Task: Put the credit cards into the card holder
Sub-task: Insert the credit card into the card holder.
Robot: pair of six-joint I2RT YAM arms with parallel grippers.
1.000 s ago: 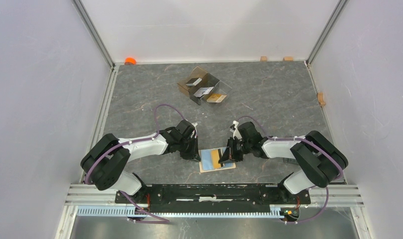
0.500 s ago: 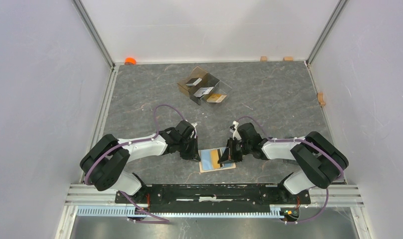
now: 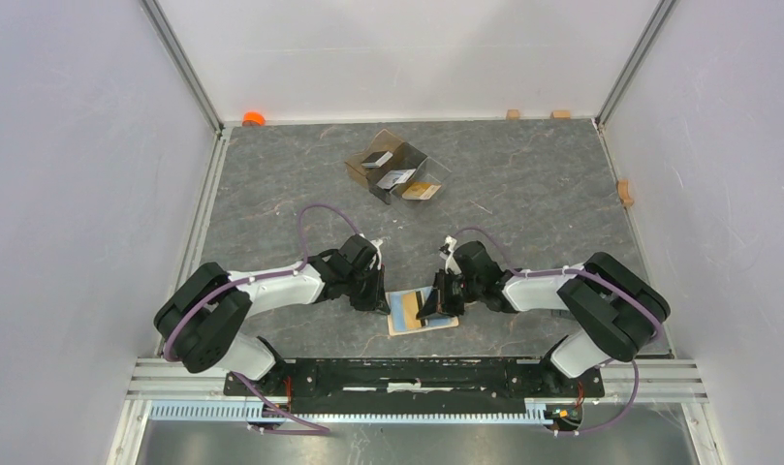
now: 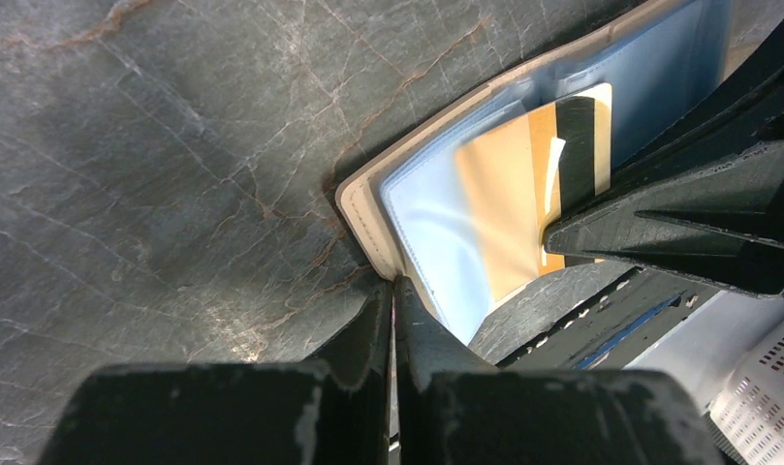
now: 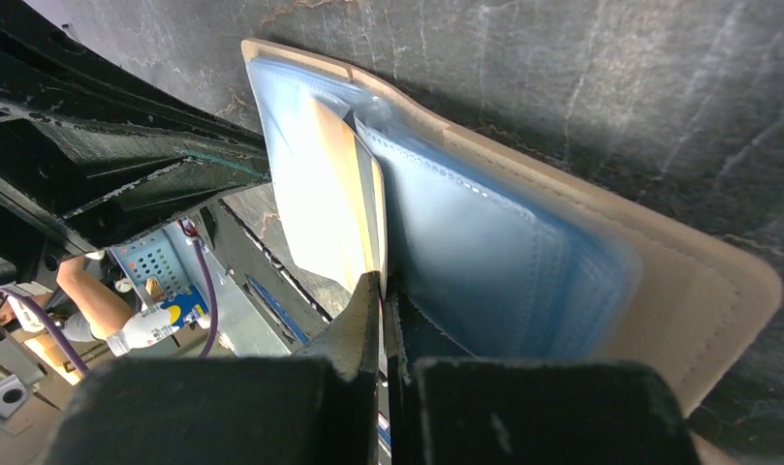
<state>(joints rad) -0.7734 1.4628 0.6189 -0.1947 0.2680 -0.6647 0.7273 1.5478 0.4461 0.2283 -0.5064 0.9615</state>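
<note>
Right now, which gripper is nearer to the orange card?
Right. The right gripper pinches the orange card at the card holder; the left gripper clamps the holder's edge, off the card.

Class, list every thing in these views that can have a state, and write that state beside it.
card holder: open, lying flat, blue pockets up.
orange-gold card: partly slid into a pocket, pinched at its outer end.
left gripper: shut on the card holder's edge.
right gripper: shut on the orange-gold card.
divided box: open-topped, loose cards lying in its compartments.
</note>
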